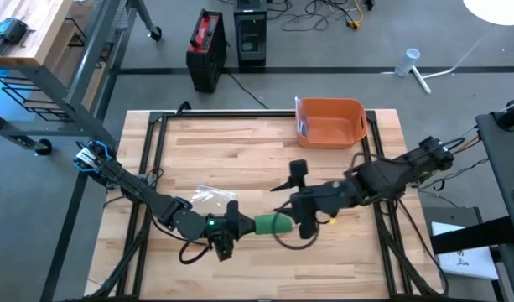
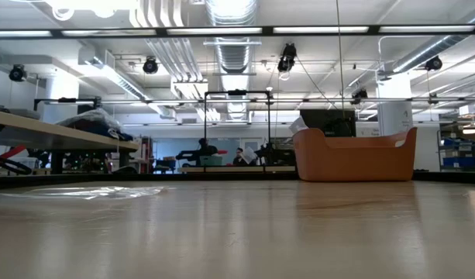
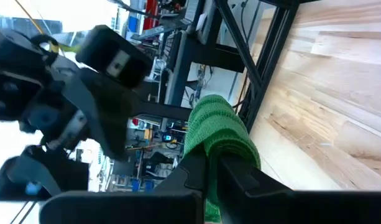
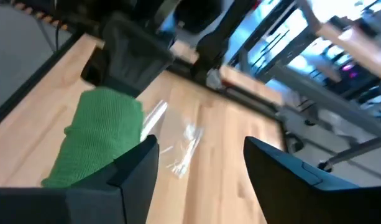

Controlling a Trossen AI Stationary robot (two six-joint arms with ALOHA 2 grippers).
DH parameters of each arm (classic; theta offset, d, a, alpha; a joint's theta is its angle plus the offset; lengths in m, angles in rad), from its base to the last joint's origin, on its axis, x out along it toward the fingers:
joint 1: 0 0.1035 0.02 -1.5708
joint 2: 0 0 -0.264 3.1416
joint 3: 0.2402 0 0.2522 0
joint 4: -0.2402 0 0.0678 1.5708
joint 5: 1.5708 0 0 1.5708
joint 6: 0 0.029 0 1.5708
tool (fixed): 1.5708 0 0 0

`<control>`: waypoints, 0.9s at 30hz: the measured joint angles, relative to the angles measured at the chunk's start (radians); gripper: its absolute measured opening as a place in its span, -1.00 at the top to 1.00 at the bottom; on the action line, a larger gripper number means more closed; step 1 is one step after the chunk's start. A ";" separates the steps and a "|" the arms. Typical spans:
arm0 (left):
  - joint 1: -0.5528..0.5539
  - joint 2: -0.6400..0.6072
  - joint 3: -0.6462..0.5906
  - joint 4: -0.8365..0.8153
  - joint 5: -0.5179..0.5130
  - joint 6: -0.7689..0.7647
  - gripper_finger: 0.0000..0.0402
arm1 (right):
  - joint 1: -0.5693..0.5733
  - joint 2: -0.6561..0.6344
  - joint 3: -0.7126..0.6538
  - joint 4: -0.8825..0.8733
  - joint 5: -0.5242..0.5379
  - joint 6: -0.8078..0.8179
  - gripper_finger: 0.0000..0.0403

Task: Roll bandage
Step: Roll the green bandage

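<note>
at the lower middle of the high view, the left gripper (image 1: 240, 225) and right gripper (image 1: 297, 225) meet over the green bandage (image 1: 273, 223), both arms stretched inward high above the table. in the left wrist view its fingers (image 3: 230, 174) clench the bandage (image 3: 218, 130). in the right wrist view the fingers (image 4: 131, 165) stand released beside the bandage (image 4: 100, 134), above a clear plastic wrapper (image 4: 178, 146).

Grey floor (image 1: 458, 42) all around the light wooden table (image 1: 240, 143), which sits in a black metal frame. On the floor beyond the table's far edge: a red-and-black box (image 1: 206, 38), a black box (image 1: 251, 38) beside it, loose cables. A wooden workbench (image 1: 30, 33) stands at the far left corner. Level view: open ceiling with silver ducts (image 2: 229, 46), long strip lights (image 2: 314, 30), hanging black lamps. Distant desks with seated people, too small to tell more.
</note>
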 joint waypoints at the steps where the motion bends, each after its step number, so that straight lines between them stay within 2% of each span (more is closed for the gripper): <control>1: 0.000 0.000 0.000 0.002 0.000 0.000 0.97 | 0.008 -0.014 0.000 0.000 0.012 0.000 -0.14; 9: 0.007 0.000 0.001 0.053 -0.020 -0.018 0.97 | 0.093 -0.055 -0.007 0.008 0.007 0.095 -0.08; 14: 0.037 0.000 0.001 0.050 -0.063 -0.208 0.96 | 0.112 0.009 -0.015 0.008 0.021 0.135 -0.13; 18: 0.051 0.000 0.001 0.048 -0.063 -0.348 0.96 | 0.107 0.057 -0.015 0.008 0.081 0.107 -0.21; 21: 0.051 -0.001 0.001 0.047 -0.063 -0.339 0.97 | 0.096 0.090 -0.015 0.000 0.098 0.093 -0.26; 27: 0.037 -0.008 0.001 0.047 -0.062 -0.212 0.96 | 0.072 0.115 -0.015 -0.022 0.117 0.109 -0.27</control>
